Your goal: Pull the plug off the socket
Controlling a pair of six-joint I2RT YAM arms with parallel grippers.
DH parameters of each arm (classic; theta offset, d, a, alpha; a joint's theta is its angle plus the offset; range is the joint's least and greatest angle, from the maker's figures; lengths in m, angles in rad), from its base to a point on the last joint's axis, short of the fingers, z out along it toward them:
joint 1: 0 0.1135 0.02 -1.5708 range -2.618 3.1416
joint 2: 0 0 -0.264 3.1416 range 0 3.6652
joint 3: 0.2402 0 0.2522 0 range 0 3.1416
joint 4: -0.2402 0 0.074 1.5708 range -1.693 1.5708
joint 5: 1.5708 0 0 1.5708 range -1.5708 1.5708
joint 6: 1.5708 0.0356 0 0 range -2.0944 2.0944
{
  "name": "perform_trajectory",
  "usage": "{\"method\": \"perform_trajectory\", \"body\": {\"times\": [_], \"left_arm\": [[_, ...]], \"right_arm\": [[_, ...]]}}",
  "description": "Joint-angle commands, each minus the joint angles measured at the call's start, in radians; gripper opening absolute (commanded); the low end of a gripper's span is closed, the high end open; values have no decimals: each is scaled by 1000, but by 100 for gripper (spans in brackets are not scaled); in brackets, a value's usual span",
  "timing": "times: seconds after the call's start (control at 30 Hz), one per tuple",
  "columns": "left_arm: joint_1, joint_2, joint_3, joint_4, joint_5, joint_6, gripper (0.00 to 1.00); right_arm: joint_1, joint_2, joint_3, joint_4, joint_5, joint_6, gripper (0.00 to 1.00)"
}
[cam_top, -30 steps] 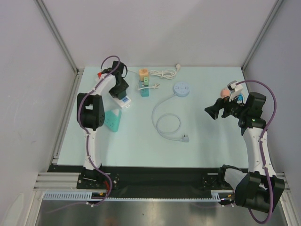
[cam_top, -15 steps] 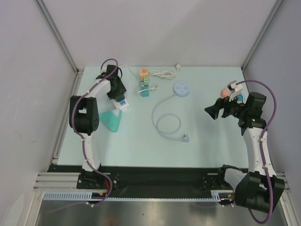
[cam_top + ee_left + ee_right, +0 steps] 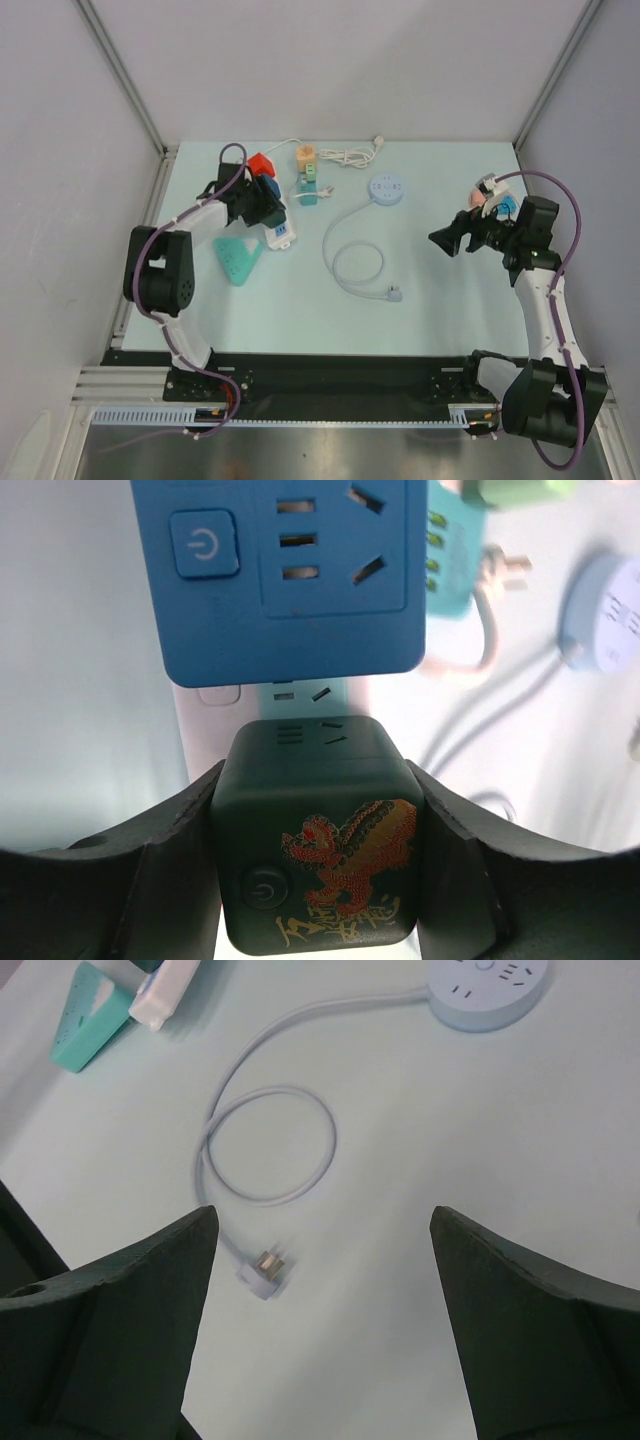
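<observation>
Worktop (image 3: 300, 310), far-left corner | left tool (image 3: 316, 815) clenched on dark cube plug (image 3: 318, 880), apparently seated in white strip (image 3: 203, 730) beside blue cube (image 3: 290, 575) | right tool (image 3: 325, 1260) spread, right edge | pull straight along pins; unheld strip may lift

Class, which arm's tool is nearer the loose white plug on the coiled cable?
Right. The right tool hovers open, beyond and right of the loose plug; the left tool, shut on the dark cube adapter, is far off to its left.
</observation>
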Motion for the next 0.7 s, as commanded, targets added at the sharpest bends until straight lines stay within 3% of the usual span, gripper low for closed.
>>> {"method": "perform_trajectory", "body": {"times": [0.0,0.23,0.4,0.5,0.67], "left_arm": [[-19,-162,-87,278,150,-38,0],[-60,-312,-312,462,201,-113,0],[-122,-404,-454,625,174,-222,0],[-200,-470,-556,701,109,-277,0],[-318,-533,-677,788,-13,-360,0]], "right_arm": [[31,17,-7,41,-58,18,92],[172,86,-30,81,-110,57,91],[305,155,-64,200,-119,198,91],[396,183,-94,310,-24,354,91],[599,203,-96,360,204,435,93]]}}
